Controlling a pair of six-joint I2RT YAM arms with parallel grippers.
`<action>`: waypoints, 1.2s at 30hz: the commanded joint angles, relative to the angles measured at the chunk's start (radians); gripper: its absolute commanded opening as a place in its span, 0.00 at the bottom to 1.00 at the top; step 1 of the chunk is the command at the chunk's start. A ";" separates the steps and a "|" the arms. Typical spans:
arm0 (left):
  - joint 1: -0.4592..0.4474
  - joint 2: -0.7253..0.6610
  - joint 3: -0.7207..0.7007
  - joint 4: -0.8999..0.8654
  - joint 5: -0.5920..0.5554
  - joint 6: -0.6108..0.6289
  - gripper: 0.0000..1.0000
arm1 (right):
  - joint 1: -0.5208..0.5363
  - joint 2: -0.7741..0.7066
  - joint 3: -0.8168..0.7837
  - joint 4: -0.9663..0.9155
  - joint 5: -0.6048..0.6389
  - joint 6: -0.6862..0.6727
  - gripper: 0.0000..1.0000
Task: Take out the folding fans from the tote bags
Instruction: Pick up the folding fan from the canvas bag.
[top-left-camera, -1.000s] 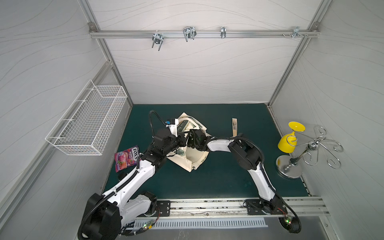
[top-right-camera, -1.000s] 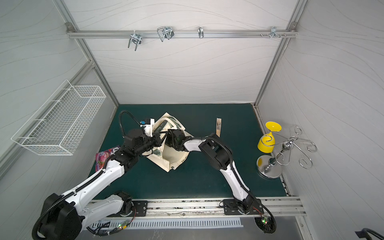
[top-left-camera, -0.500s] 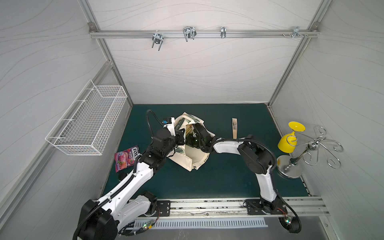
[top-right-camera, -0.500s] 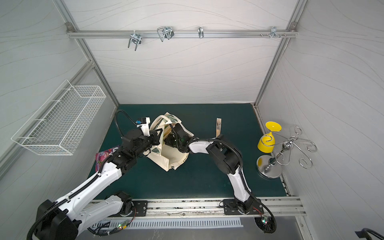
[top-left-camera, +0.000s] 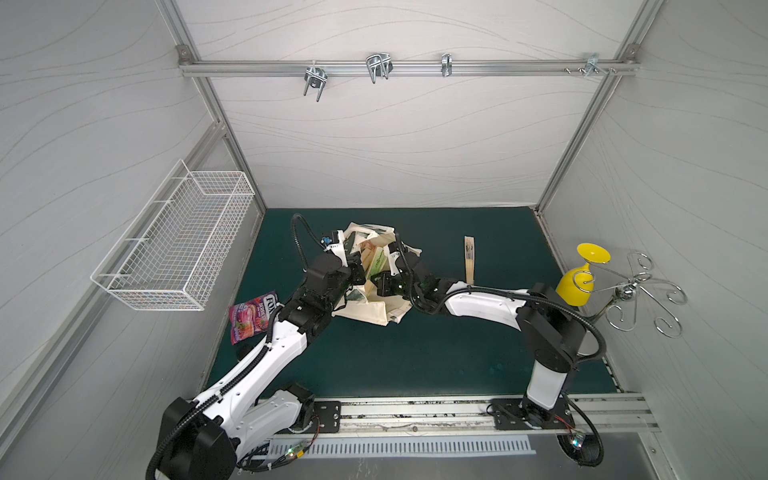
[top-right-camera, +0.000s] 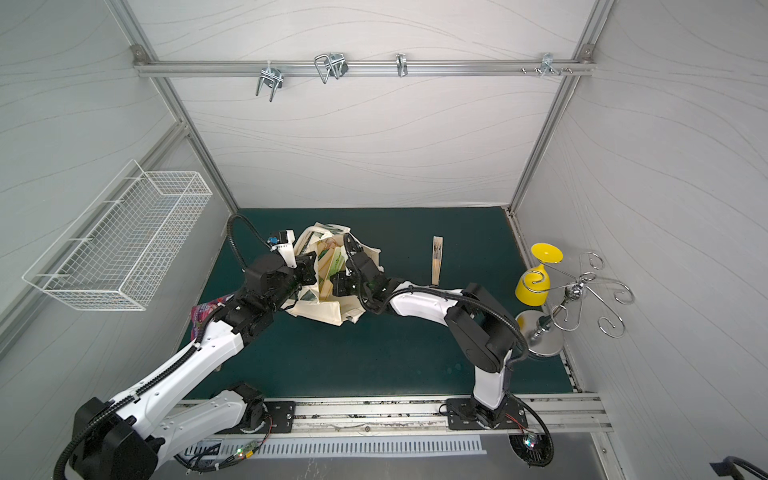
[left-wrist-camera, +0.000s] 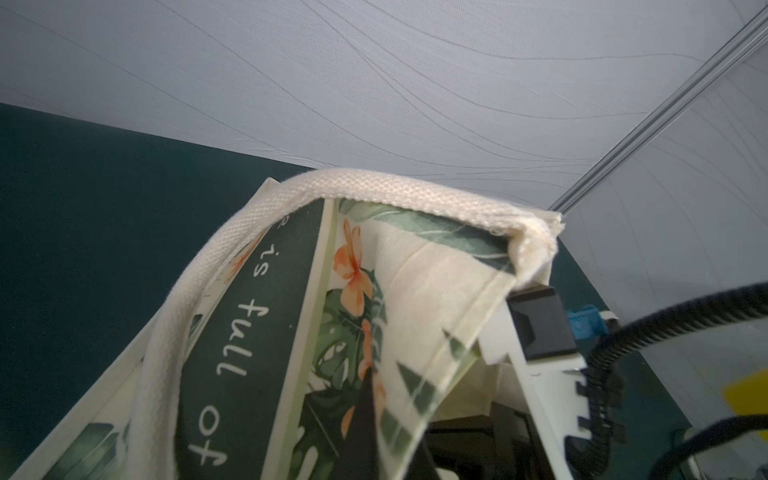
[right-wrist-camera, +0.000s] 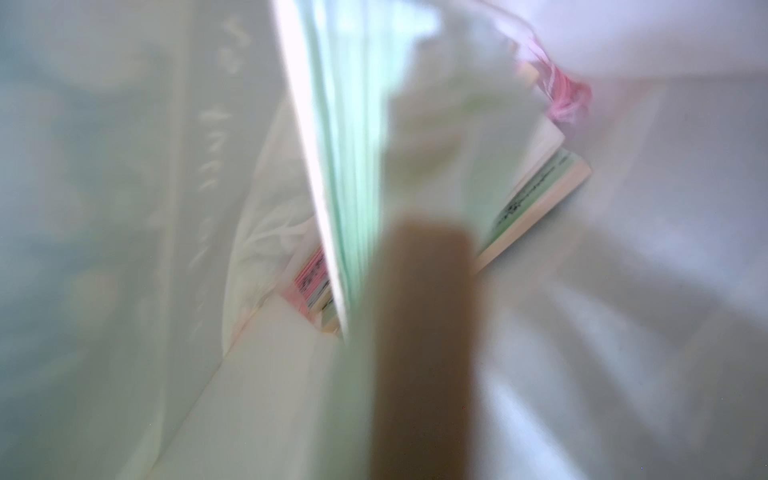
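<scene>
Overhead view with 2 wrist insets. The cream tote bag (top-left-camera: 365, 309) sits slumped near the middle of the green table (top-left-camera: 415, 353), its mouth turned up and toward the arms. The left gripper (top-left-camera: 358, 269) is pressed together on the cloth of the bag's printed side at the rim; in the left wrist view the fabric drapes over a dark finger, with a woven handle (left-wrist-camera: 365, 187) arching above. The right gripper (top-left-camera: 376, 279) reaches into the mouth with its jaws drawn together, apparently on the green fan (right-wrist-camera: 353, 166), which runs straight toward the lens in the blurred right wrist view. Further fans (right-wrist-camera: 536, 199) lie stacked deeper in the bag, 1 with a pink tassel (right-wrist-camera: 565, 99); their count cannot be told. 1 loose fan (top-left-camera: 469, 259) lies on the table well apart from the bag, on the right arm's side. A pink snack packet (top-left-camera: 251, 316) lies beside the left arm.

Handling, as judged: each closed fan is light, slim and stiff along its bamboo ribs, but the paper top creases easily and the smooth ribs may slip. The best hold is across the flat outer ribs near the pivot end, away from paper and tassel. The bag is soft and collapses, so its rim needs holding open while a fan is drawn out lengthwise.
</scene>
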 joint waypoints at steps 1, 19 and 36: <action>0.007 -0.018 0.052 -0.006 -0.052 0.053 0.00 | 0.008 -0.066 -0.039 -0.035 0.011 -0.087 0.00; 0.007 0.006 0.104 -0.095 -0.092 0.065 0.00 | 0.008 -0.362 -0.152 -0.187 -0.015 -0.206 0.00; 0.007 0.062 0.131 -0.151 -0.116 0.043 0.00 | -0.221 -0.722 -0.055 -0.650 -0.114 -0.263 0.00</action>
